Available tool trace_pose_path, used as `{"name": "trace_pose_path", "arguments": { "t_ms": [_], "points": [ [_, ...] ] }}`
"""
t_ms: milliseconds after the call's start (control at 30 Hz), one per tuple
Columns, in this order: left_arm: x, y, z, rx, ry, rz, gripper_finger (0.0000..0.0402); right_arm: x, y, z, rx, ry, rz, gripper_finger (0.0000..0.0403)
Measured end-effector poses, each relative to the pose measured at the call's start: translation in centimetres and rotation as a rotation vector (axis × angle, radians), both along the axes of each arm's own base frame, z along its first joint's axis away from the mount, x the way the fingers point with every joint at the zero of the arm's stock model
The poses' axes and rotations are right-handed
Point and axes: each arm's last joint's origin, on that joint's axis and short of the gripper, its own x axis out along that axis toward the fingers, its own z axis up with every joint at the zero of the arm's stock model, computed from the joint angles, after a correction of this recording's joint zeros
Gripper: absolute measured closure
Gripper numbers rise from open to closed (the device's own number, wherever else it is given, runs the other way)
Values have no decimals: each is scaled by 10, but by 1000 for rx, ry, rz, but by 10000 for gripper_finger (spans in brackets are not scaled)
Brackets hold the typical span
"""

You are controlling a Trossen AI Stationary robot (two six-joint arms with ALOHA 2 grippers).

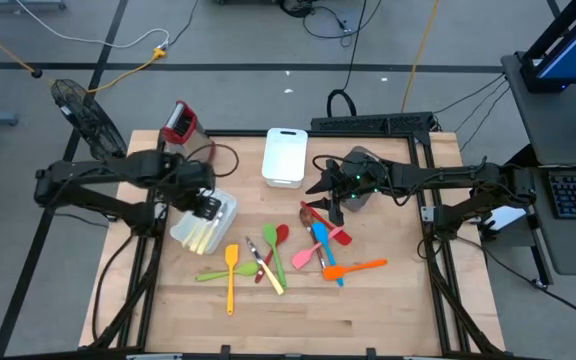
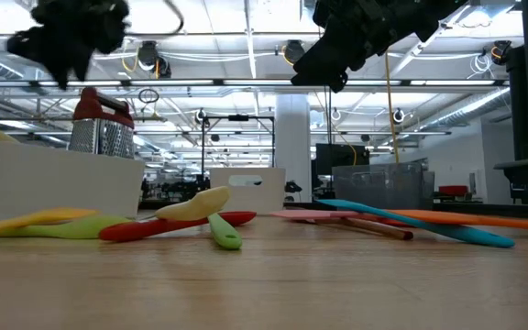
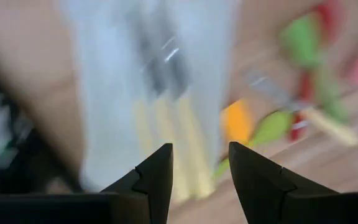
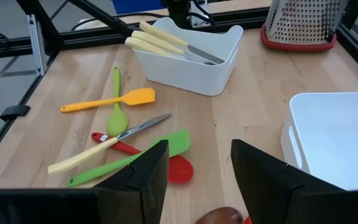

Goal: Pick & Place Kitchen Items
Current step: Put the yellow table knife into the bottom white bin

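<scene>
Several kitchen items lie flat on the wooden table: an orange spatula (image 1: 231,275), a green spoon (image 1: 213,272), a red spoon (image 1: 268,250), a green spatula (image 4: 135,158), a pale-yellow-handled knife (image 4: 104,146), and pink, blue and orange ones (image 1: 323,250) farther right. Pale-yellow-handled cutlery (image 4: 160,38) lies in a white bin (image 1: 203,228) at the left. My left gripper (image 3: 197,149) (image 1: 208,207) hangs open above that bin, pointing steeply down, with nothing between its fingers. My right gripper (image 4: 197,146) (image 1: 333,205) hovers open above the right-hand utensils, holding nothing.
A second white bin (image 1: 285,157) stands at the far middle, and a grey bin (image 1: 360,185) lies under my right arm. A steel grater with a red top (image 1: 178,122) stands at the far left corner. Bare wood runs along the near edge (image 1: 288,325).
</scene>
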Motion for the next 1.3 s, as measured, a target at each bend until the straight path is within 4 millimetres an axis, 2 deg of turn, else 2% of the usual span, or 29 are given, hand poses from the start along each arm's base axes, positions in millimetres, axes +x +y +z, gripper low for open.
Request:
{"name": "trace_pose_path", "arguments": {
  "t_ms": [167,333,467,600,900,1300],
  "points": [
    [13,-12,21,182,-333,-143,240,0,0,0,0,-1,0,236],
    [24,-25,36,328,-543,-230,240,0,1,0,1,-1,3,236],
    [37,-36,40,339,-641,-259,240,0,1,0,1,-1,3,236],
    [52,-49,38,263,-698,-286,240,0,1,0,1,-1,3,236],
    [76,-78,14,-52,-604,-192,240,0,1,0,25,1,-9,236],
    [101,-118,-15,-411,-419,94,240,0,1,0,-33,-5,20,236]
  ]
}}
